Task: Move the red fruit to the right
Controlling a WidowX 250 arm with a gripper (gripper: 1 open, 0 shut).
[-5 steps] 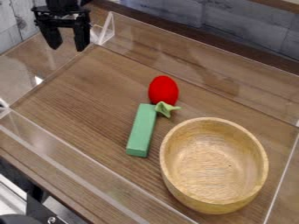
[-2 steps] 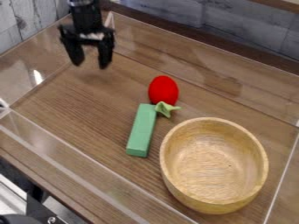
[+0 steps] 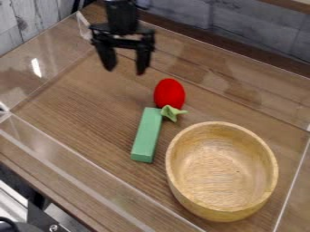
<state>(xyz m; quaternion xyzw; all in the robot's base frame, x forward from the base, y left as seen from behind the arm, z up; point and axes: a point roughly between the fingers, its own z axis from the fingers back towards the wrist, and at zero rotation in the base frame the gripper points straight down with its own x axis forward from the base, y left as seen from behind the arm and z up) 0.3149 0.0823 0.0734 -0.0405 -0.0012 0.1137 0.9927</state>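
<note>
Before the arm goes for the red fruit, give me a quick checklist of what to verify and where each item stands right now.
1. Tool open: ok, fingers spread, nothing held.
2. Tool over the red fruit: not ok, it is up and left of it.
3. Fruit free to grab: ok from above; green block sits close at its stem end.
4. Space to the fruit's right on the table: ok.
5. Wooden bowl out of the path: ok.
6. Tool height above table: cannot tell.

Partly hidden robot arm and fruit stem

The arm above the gripper [image 3: 125, 56] leaves the top edge; the red fruit [image 3: 169, 91] has a stem too small to read clearly.
</note>
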